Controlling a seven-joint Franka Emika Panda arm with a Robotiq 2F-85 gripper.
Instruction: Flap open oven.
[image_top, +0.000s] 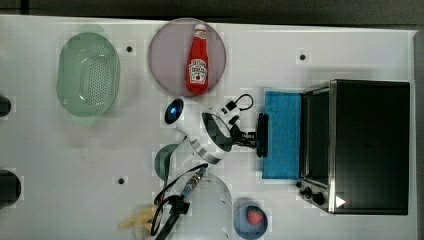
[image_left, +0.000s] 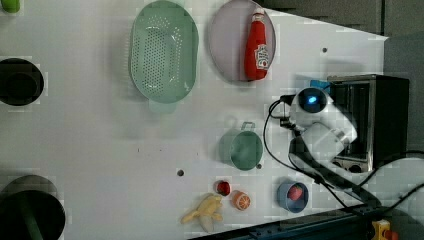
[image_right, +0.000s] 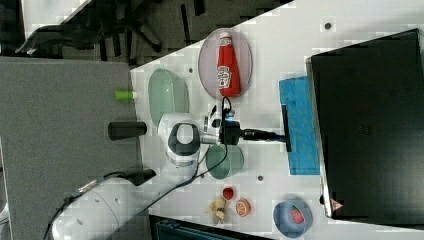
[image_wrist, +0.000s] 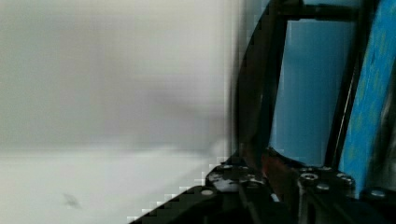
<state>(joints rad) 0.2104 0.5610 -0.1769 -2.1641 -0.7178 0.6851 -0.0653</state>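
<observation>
The black oven stands at the top view's right, its blue-tinted glass door folded down flat onto the white table. The dark bar handle runs along the door's outer edge. My gripper reaches in from the top view's left and is shut on that handle. In the right view the gripper meets the handle beside the lowered door. The wrist view has the handle running between my fingers, with the blue glass behind it.
A ketchup bottle lies on a round plate behind the arm. A green colander sits at the top view's far left. A green cup, a blue bowl with a strawberry and a banana lie near the front edge.
</observation>
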